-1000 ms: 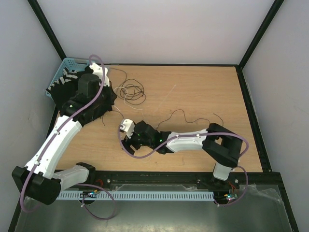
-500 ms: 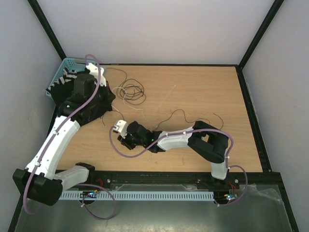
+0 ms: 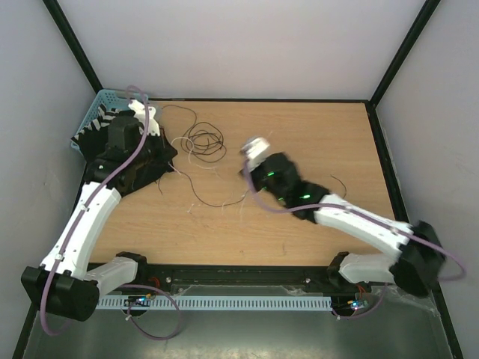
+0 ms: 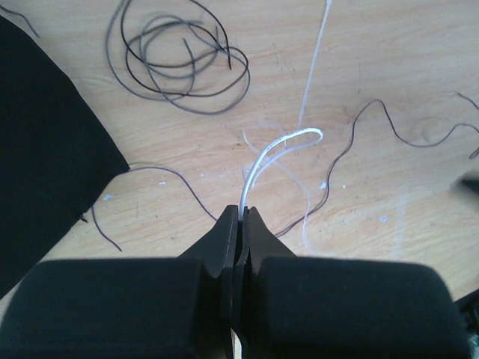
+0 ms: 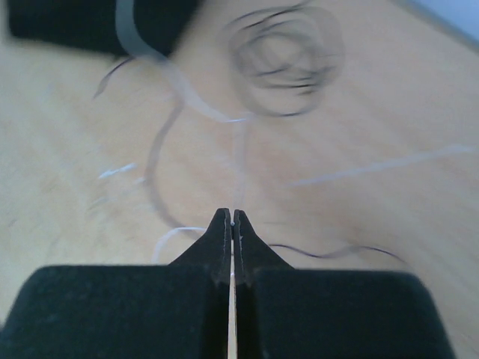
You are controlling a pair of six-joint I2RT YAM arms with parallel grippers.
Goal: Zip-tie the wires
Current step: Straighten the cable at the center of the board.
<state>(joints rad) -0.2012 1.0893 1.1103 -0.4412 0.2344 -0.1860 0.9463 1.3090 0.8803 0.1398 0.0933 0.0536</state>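
Top external shows the right gripper point(image 5: 232, 221) has swung mid-table and snapped shut, left gripper point(image 4: 239, 218) pinching the white strip's loop, yet the wires point(image 3: 203, 142) lie coiled far-left, unbundled.

We see a light wooden desk point(image 3: 322, 142) with a black edge filling the middle of the frame. At upper left, a pale blue plastic lattice basket point(image 3: 90, 112) sits by its far corner. A white slotted plastic rail point(image 3: 247, 303) runs along the bottom, and pale walls point(image 3: 247, 45) enclose everything.
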